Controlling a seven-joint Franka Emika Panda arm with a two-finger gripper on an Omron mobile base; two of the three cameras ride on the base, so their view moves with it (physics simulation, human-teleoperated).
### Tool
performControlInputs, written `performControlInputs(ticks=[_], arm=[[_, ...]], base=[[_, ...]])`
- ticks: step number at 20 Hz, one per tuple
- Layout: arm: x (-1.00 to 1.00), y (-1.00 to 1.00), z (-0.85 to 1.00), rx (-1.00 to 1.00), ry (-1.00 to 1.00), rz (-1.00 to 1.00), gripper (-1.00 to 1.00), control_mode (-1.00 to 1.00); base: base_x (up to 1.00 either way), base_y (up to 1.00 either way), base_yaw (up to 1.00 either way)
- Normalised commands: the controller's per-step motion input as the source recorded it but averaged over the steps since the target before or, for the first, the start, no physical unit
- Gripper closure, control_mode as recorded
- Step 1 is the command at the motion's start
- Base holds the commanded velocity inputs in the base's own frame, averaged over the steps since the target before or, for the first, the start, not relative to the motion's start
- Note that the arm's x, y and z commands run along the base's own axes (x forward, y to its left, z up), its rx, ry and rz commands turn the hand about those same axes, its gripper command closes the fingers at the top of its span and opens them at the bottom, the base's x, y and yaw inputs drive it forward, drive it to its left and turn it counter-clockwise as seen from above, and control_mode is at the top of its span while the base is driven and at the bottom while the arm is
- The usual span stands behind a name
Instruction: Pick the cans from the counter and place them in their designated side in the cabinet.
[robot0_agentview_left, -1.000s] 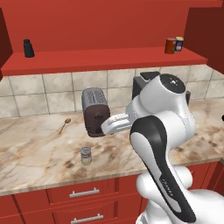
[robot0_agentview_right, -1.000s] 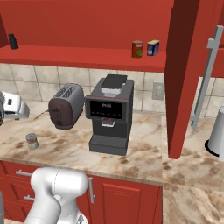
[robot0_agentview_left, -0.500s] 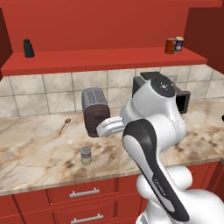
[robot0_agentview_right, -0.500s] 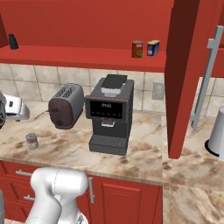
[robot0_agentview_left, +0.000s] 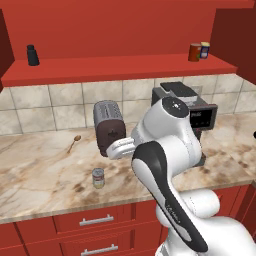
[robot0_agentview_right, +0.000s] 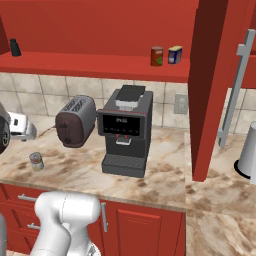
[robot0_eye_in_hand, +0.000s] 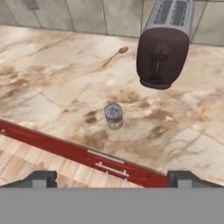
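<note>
One can (robot0_eye_in_hand: 114, 116) was left on the counter (robot0_eye_in_hand: 52, 87), the silvery one with the pale label, standing upright near the front edge, in front of the toaster (robot0_eye_in_hand: 164, 43) and well apart from it. A wooden spoon (robot0_eye_in_hand: 114, 56) lay farther back toward the tiles. The red can (robot0_agentview_left: 194, 52) stood on the cabinet shelf (robot0_agentview_left: 120, 67) at its right end, just beside a blue-and-yellow can (robot0_agentview_left: 204, 50); a black shaker (robot0_agentview_left: 32, 55) stood far off at the left end.

My gripper (robot0_eye_in_hand: 112, 177) hung above the counter edge with its fingers (robot0_eye_in_hand: 41, 178) spread as wide as they go and nothing between them. The can sat below and ahead of me, roughly midway between my tips in the hand view.

I judged the can a light, stiff thing with hard, smooth walls, likely slippery where the label is glossy. It was narrow enough to pass between my fingers with room on both sides. Squeezing would not dent it, but a glancing touch could tip it, since it is small and has little weight to hold it down. The best hold, as I read it, was across the round body at about mid-height, one pad on each side, coming straight down over the lid so both pads met it at once. Too high a grip could let it swing on the lift to the shelf.
</note>
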Motion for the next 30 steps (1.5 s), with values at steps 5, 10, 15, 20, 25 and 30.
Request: performControlInputs(ticks=[5, 10, 15, 20, 25, 30], arm=[[0.18, 0.07, -0.22, 0.00, 0.00, 0.00, -1.00, -1.00], [0.16, 0.10, -0.21, 0.00, 0.01, 0.00, -1.00, -1.00], [0.17, 0.11, -0.23, 0.00, 0.01, 0.00, -1.00, -1.00], [0.16, 0.09, -0.19, 0.00, 0.01, 0.00, -1.00, -1.00], [0.17, 0.09, -0.18, 0.00, 0.01, 0.00, -1.00, -1.00], [0.15, 0.10, -0.19, 0.00, 0.01, 0.00, -1.00, -1.00]], base=[[0.00, 0.00, 0.00], [0.00, 0.00, 0.00], [0.00, 0.00, 0.00], [0.00, 0.00, 0.00], [0.00, 0.00, 0.00], [0.00, 0.00, 0.00]])
